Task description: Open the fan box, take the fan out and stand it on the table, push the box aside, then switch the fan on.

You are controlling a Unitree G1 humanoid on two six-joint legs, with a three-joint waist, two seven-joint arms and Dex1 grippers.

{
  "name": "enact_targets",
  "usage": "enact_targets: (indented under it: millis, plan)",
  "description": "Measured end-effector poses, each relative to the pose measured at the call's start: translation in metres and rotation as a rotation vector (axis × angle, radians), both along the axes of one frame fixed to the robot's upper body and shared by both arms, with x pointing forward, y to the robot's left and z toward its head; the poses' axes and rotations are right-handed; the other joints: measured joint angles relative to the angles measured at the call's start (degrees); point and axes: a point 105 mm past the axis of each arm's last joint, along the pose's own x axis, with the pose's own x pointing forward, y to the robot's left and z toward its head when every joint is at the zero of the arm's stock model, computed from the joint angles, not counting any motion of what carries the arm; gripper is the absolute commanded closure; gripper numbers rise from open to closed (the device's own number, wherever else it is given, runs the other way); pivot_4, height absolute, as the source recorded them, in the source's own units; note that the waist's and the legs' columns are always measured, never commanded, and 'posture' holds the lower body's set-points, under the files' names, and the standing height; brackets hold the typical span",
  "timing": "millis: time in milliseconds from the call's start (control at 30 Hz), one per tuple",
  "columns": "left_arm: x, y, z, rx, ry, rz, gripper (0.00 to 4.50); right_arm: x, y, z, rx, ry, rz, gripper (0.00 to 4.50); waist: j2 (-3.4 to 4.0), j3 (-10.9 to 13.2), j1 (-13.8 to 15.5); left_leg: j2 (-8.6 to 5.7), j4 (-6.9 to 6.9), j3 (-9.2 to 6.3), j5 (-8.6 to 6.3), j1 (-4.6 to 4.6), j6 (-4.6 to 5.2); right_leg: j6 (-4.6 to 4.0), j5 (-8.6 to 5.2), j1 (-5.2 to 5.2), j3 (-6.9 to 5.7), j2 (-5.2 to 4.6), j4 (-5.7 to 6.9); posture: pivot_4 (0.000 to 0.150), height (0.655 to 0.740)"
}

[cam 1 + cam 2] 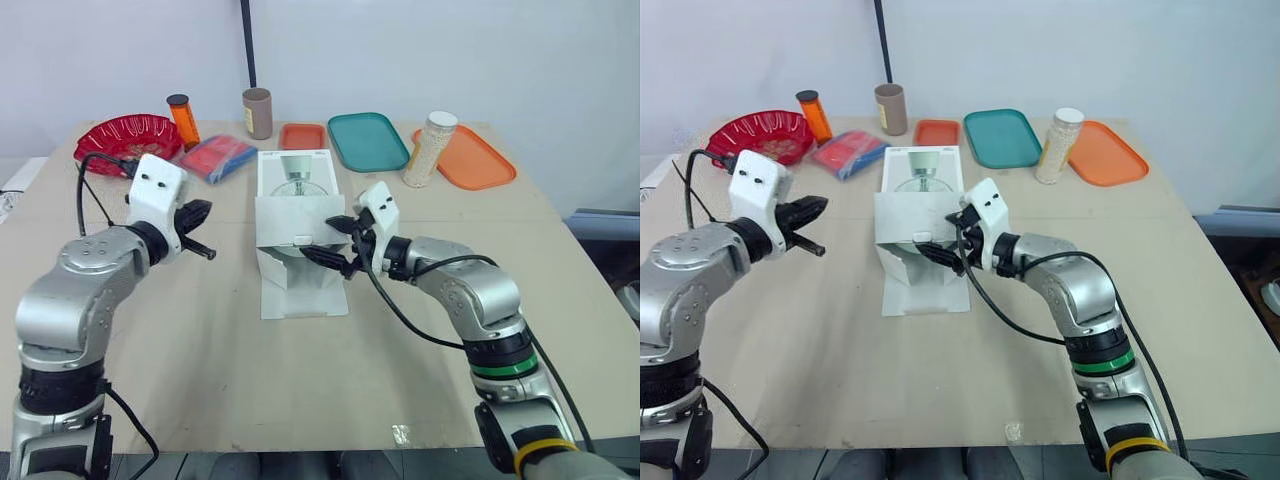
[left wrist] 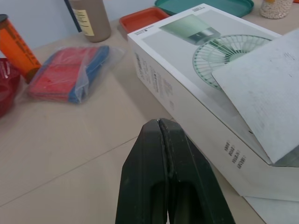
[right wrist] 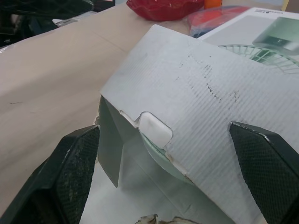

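Note:
The white fan box (image 1: 294, 175), with a fan picture on its top, lies flat in the middle of the table. Its near end flap (image 1: 300, 222) stands lifted, and another flap (image 1: 303, 296) lies flat on the table in front. My right gripper (image 1: 335, 243) is open at that end, with the lifted flap (image 3: 196, 93) between its fingers. A pale green curved edge (image 3: 156, 150) shows under the flap. My left gripper (image 1: 203, 211) is shut on nothing, to the left of the box and apart from it; its joined fingers (image 2: 161, 140) point at the box's side.
Along the back stand a red bowl (image 1: 128, 133), an orange bottle (image 1: 183, 118), a brown cylinder (image 1: 257, 112), a red and blue bag (image 1: 216, 156), a small orange tray (image 1: 302, 135), a teal tray (image 1: 367, 139), a jar (image 1: 430, 148) and an orange tray (image 1: 470, 157). Bare tabletop lies on both sides of the box.

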Motion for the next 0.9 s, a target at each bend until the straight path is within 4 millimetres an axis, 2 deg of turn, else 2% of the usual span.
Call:
enact_targets:
  millis: [100,267,300,367,533,700,900]
  plan:
    - [-0.002,-0.009,-0.001,-0.01,0.021,-0.036,4.42,0.002,0.0,-0.001,-0.005,0.012,-0.014,0.0,0.0,0.0,0.0,0.0,0.0,-0.01,0.0,0.0,0.0,0.0,0.0,0.0,-0.01,0.01,0.0,0.15,0.74]
    - [-0.004,-0.047,0.0,-0.009,0.04,-0.188,4.42,0.002,0.0,-0.003,-0.016,0.027,-0.018,0.0,0.0,0.0,0.1,-0.02,0.0,0.0,0.01,-0.01,-0.01,0.0,0.0,0.01,0.0,-0.01,-0.01,0.15,0.74]
    - [-0.003,-0.059,-0.006,0.01,0.063,-0.234,4.42,0.002,0.001,-0.004,-0.024,0.026,-0.013,0.0,0.01,0.0,0.1,-0.02,0.0,0.01,0.0,0.01,-0.01,0.0,0.0,0.01,0.01,0.01,0.0,0.15,0.74]
    - [0.002,-0.068,-0.018,0.02,0.104,-0.265,4.42,0.001,0.002,-0.004,-0.03,0.025,-0.012,0.0,0.01,0.0,0.0,-0.02,0.0,0.01,0.01,0.02,-0.01,0.0,0.0,0.01,0.01,0.02,0.01,0.15,0.74]
    - [0.022,-0.079,-0.043,-0.02,0.175,-0.254,4.42,0.001,0.0,-0.005,-0.045,0.018,-0.019,0.0,0.02,0.0,0.0,-0.02,0.0,0.01,0.01,0.02,-0.01,-0.01,0.01,0.01,0.0,0.02,0.01,0.15,0.74]
    - [0.031,-0.087,-0.044,-0.015,0.163,-0.266,4.42,-0.002,-0.002,-0.004,-0.061,-0.003,-0.029,0.0,0.03,0.0,0.1,-0.02,0.0,0.0,0.0,0.01,-0.01,-0.01,0.01,0.01,0.0,0.01,0.01,0.15,0.74]
    - [0.035,-0.088,-0.045,0.003,0.159,-0.27,4.42,-0.022,-0.002,0.011,-0.08,-0.069,-0.018,0.0,0.08,0.0,0.1,-0.02,0.01,-0.02,0.01,0.06,-0.01,-0.01,0.01,0.05,0.01,0.02,0.02,0.15,0.74]
